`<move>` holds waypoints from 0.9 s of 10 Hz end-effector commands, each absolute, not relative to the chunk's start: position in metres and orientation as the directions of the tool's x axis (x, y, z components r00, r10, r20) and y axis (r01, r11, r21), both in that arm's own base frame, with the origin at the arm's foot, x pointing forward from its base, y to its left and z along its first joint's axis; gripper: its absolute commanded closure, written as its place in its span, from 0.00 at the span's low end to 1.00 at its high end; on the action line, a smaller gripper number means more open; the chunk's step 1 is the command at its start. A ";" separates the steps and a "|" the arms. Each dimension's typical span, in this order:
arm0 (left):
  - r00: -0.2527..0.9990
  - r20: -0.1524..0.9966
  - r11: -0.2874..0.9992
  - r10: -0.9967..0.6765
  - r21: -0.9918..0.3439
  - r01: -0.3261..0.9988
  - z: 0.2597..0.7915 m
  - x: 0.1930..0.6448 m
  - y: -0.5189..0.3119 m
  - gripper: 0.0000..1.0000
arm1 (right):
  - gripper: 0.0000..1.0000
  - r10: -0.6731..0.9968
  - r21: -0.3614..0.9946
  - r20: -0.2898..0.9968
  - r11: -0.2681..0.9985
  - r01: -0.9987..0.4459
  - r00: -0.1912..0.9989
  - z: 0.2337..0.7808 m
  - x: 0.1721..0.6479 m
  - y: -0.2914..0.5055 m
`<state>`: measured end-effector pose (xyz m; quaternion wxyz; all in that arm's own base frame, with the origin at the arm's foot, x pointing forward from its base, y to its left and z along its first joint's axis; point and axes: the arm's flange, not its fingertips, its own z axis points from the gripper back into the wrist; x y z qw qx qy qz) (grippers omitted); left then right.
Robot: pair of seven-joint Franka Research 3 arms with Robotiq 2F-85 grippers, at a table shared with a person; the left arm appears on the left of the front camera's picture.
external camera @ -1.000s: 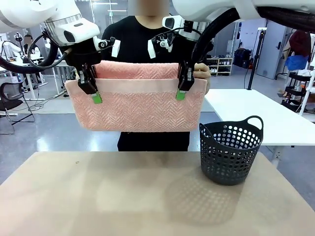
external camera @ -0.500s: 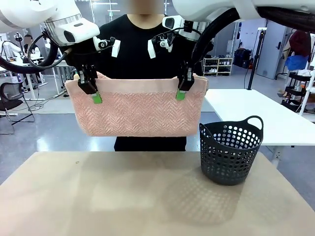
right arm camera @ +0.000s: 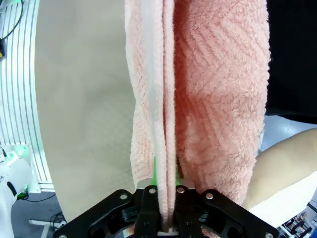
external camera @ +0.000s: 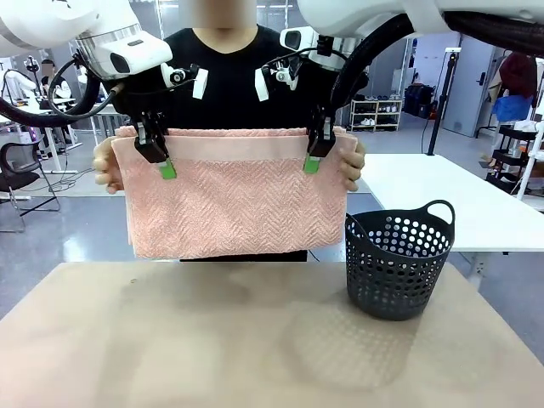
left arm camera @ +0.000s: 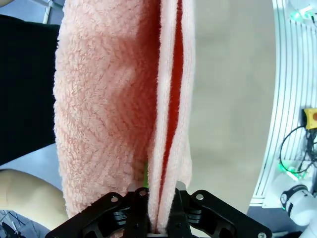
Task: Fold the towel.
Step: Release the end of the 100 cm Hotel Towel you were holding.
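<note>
The salmon-pink towel (external camera: 234, 200) hangs folded above the table, its plain band along the top edge. My left gripper (external camera: 159, 157) is shut on the top edge near its left corner, my right gripper (external camera: 315, 153) shut on it near the right corner. The person behind holds both outer corners, one hand (external camera: 104, 166) at the left and one hand (external camera: 354, 161) at the right. In the left wrist view the towel (left arm camera: 124, 114) runs up from between my shut fingers; the right wrist view shows the towel (right arm camera: 198, 109) pinched the same way.
A dark perforated basket (external camera: 397, 263) with handles stands on the tan table (external camera: 212, 340) at the right, below the towel's right corner. A white table (external camera: 442, 200) stands beyond at the right.
The person brought the rear layer down behind and now grips both corners. The towel hangs lower and flatter. My grippers have stayed in place.
</note>
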<state>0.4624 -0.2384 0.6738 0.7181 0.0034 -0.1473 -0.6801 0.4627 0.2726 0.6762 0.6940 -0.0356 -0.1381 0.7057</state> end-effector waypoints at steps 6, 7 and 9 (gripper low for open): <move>0.032 0.202 0.075 -0.979 0.210 0.975 0.675 0.462 -0.237 0.97 | 1.00 0.989 -0.245 0.142 0.003 -0.970 -0.033 0.677 0.463 0.272; 0.032 0.202 0.075 -0.979 0.210 0.975 0.675 0.462 -0.237 0.97 | 1.00 0.989 -0.245 0.142 0.003 -0.970 -0.033 0.677 0.463 0.272; 0.032 0.202 0.075 -0.979 0.210 0.975 0.675 0.462 -0.237 0.97 | 1.00 0.989 -0.245 0.142 0.003 -0.970 -0.033 0.677 0.463 0.272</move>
